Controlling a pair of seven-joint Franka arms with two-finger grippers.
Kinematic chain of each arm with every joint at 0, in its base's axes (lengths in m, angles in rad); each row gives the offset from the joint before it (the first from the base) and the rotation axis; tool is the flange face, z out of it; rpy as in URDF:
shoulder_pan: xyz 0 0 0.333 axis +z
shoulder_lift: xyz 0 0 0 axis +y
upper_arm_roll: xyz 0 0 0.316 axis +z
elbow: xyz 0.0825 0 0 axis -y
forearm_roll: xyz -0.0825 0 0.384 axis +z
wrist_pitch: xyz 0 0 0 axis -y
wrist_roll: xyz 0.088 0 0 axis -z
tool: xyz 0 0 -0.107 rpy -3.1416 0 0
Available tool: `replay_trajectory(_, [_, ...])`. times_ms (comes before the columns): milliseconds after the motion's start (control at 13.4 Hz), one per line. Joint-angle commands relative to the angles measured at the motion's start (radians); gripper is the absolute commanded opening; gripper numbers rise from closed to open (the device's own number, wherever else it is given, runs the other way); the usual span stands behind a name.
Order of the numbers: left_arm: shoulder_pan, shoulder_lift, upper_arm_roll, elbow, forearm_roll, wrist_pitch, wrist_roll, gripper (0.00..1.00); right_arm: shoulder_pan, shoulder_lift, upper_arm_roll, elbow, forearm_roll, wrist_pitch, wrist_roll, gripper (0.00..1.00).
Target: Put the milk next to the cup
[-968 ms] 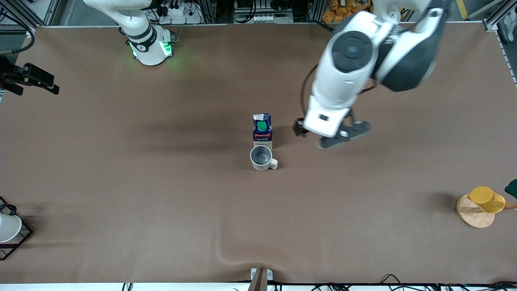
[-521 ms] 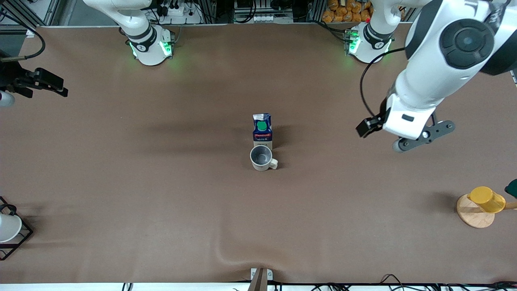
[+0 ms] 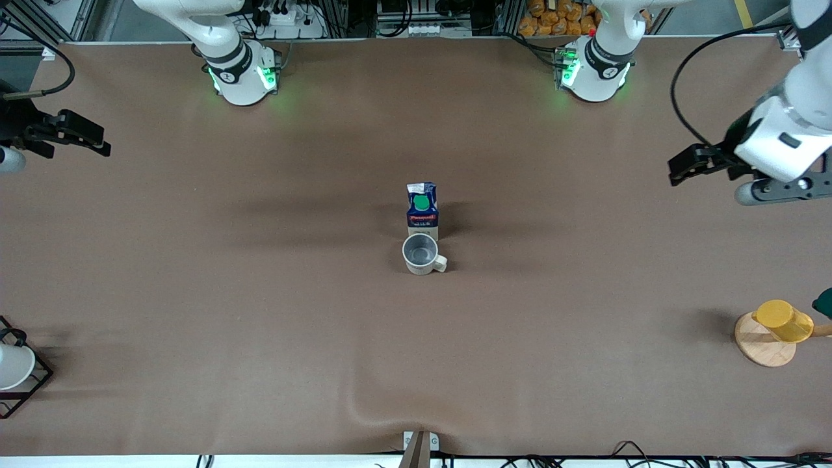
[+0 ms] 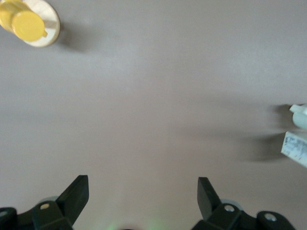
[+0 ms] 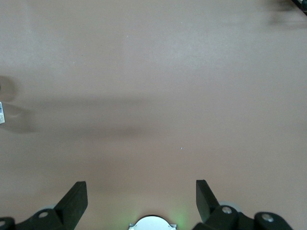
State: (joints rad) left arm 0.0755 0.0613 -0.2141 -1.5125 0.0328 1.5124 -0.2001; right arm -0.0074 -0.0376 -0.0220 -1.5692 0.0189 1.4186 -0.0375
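The milk (image 3: 422,209) stands just beside the cup (image 3: 421,254), farther from the camera.

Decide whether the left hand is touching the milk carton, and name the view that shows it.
Apart. The front view shows the left hand open over bare table at the left arm's end, well clear of the milk standing mid-table.

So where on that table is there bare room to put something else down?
Bare cloth surrounds the milk and cup, which stand close together mid-table. Things crowd only the ends: a yellow cup on a wooden disc, and a wire-framed white cup. Left hand and right hand, both open, are over the ends.
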Motion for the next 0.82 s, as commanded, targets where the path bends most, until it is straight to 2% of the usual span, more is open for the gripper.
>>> replay_trajectory(0, [-0.003,-0.034,0.04,-0.029,-0.017,0.023,0.063,1.0,-0.008,-0.011,-0.001,-0.008,0.004,-0.01,0.018,1.0])
replay_trajectory(223, [-0.023,-0.051,0.108,-0.034,-0.016,0.029,0.143,1.0,-0.01,-0.011,-0.003,-0.008,0.004,-0.01,0.018,1.0])
replay_trajectory(745, [-0.043,-0.044,0.12,-0.035,-0.021,0.034,0.128,1.0,0.001,-0.001,0.002,-0.009,0.006,0.031,0.018,1.0])
